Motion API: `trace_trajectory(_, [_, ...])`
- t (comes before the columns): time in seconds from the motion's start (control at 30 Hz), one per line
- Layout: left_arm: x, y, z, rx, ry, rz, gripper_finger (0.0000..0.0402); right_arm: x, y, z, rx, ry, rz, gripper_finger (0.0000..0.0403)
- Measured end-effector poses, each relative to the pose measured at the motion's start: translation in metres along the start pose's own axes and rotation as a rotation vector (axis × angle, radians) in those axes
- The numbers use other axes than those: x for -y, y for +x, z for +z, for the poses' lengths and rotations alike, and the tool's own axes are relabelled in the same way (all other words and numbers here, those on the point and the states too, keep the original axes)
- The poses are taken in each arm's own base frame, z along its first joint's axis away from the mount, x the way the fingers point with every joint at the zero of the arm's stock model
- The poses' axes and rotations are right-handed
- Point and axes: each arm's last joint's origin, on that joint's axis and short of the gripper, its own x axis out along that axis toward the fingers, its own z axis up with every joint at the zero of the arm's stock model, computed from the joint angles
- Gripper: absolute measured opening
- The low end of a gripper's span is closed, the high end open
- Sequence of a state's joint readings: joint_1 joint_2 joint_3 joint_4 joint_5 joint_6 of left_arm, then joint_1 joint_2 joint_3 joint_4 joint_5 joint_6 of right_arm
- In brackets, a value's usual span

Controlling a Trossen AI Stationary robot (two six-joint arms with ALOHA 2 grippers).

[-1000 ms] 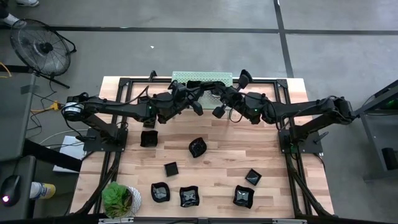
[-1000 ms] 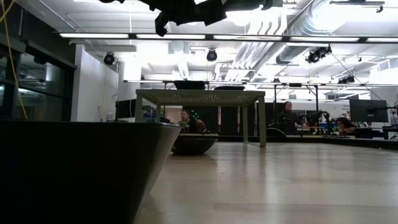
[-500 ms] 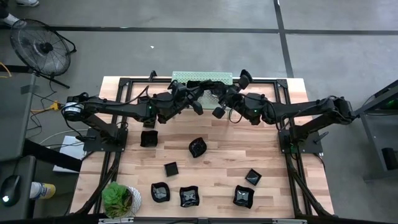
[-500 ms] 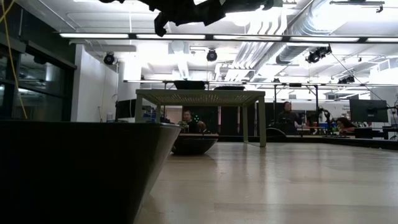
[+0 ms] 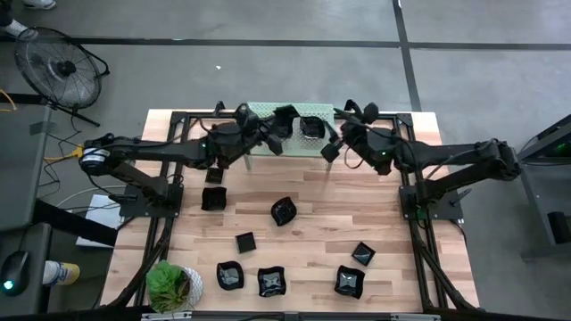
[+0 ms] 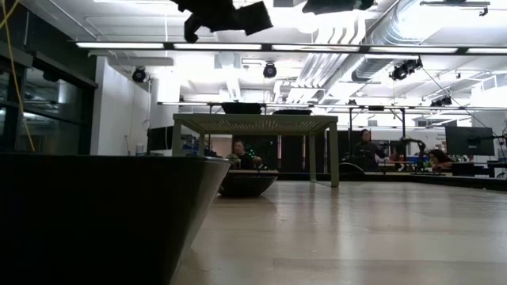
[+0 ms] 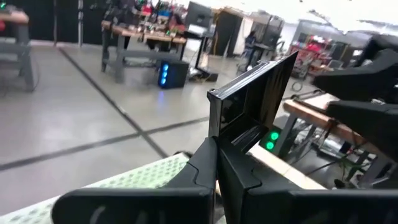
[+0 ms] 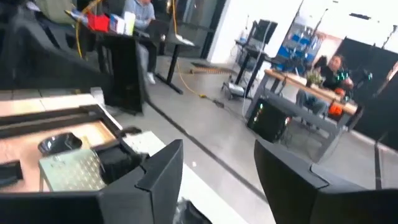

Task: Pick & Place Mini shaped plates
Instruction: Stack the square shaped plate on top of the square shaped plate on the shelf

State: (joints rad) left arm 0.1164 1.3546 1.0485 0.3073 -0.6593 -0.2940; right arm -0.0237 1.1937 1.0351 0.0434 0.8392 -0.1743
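The mini shaped plates are small glossy black dishes. Two of them (image 5: pixel 311 127) (image 5: pixel 285 116) rest on top of the pale green perforated shelf (image 5: pixel 259 111) at the table's far edge, and several more (image 5: pixel 284 210) lie on the wooden table. My left gripper (image 7: pixel 216 140) hovers high beside the shelf's near edge (image 5: pixel 272 138), shut on a square plate (image 7: pixel 249 102), which also shows in the low view (image 6: pixel 255 16). My right gripper (image 8: pixel 217 149) hangs open and empty to the right of it (image 5: pixel 335 143). My left gripper pinches the square plate's rim at one edge (image 7: pixel 219 132) between its two fingers. The fingers lie level, and the plate sticks out past their tips, standing on edge. It is lifted clear, high above the table and the shelf.
Loose plates lie across the table's middle and near part (image 5: pixel 213 198) (image 5: pixel 362 253) (image 5: pixel 271 282). One sits right in front of the low camera (image 6: pixel 103 214). A potted plant (image 5: pixel 169 285) stands at the near left corner. People sit at desks in the room beyond.
A second ago the two grippers were close together in front of the shelf. They have drawn apart, the right toward the table's right edge and the left toward the left. The square plate has stayed in my left gripper, still high above the table.
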Motion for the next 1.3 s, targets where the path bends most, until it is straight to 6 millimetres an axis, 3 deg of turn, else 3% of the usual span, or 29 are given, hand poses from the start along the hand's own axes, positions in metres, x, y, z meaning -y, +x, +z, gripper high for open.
trace_trajectory(0.57, [-0.085,-0.018,0.039,-0.188,-0.079,0.165,0.0,0.052,-0.021,-0.014,-0.183,0.078,-0.047,0.0184])
trace_trajectory(0.9, [-0.138,-0.019,0.042,-0.37,-0.181,0.233,0.0,0.08,-0.026,-0.029,-0.325,0.121,-0.021,0.0184])
trace_trajectory(1.3, [-0.204,0.001,0.028,-0.684,-0.677,0.081,0.0,0.103,-0.029,-0.037,-0.402,0.134,-0.045,0.0181])
